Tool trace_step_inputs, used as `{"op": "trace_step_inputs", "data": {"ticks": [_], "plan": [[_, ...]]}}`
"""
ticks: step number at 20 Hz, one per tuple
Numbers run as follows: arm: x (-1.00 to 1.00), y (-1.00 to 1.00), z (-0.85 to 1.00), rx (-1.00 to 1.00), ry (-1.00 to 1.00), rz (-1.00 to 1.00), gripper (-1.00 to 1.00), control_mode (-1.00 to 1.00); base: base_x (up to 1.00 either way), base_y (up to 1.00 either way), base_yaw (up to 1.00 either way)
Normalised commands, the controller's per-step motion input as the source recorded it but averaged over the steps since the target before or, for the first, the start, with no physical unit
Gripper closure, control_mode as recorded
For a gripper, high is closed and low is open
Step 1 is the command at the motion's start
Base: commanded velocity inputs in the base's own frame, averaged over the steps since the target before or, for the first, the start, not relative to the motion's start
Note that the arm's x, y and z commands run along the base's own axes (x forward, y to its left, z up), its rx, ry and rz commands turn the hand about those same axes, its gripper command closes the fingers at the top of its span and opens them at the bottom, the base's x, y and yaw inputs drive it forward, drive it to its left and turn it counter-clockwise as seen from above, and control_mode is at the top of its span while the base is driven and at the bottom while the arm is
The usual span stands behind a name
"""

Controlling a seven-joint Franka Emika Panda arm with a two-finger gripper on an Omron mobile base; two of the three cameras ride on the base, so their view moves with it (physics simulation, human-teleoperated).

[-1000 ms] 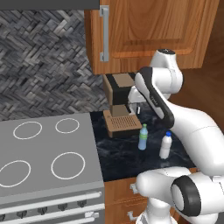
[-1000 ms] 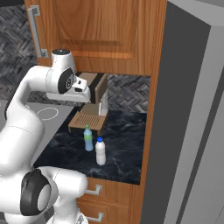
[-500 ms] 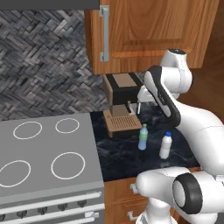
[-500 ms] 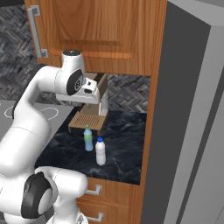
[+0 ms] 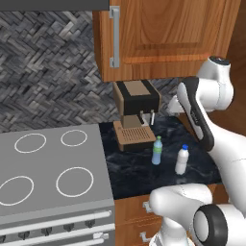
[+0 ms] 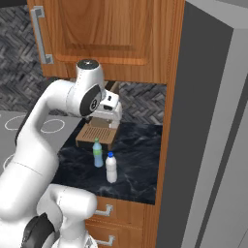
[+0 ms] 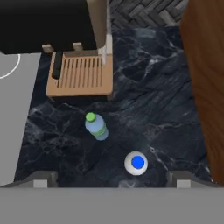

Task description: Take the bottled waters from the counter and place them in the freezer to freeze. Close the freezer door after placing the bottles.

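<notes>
Left base view: a black marbled counter lies between a grey stovetop and a wood panel, under a wooden wall cupboard; a green-capped bottle and a white bottle stand near each other before a coffee machine.

Right base view: a grey appliance rises right of the counter.

Hand view: the end effector hangs above both bottles, fingers spread wide, holding nothing.

Coffee mchn crowds bottles; counter open rt.
</notes>
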Motion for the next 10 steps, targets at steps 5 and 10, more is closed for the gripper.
{"op": "trace_step_inputs", "data": {"ticks": [5, 10], "plan": [[-0.43, -0.38, 0.00, 0.00, -0.14, -0.08, -1.00, -1.00, 0.00, 0.00, 0.00], [-0.36, -0.34, -0.08, 0.01, -0.09, -0.05, -1.00, -1.00, 0.00, 0.00, 0.00]]}}
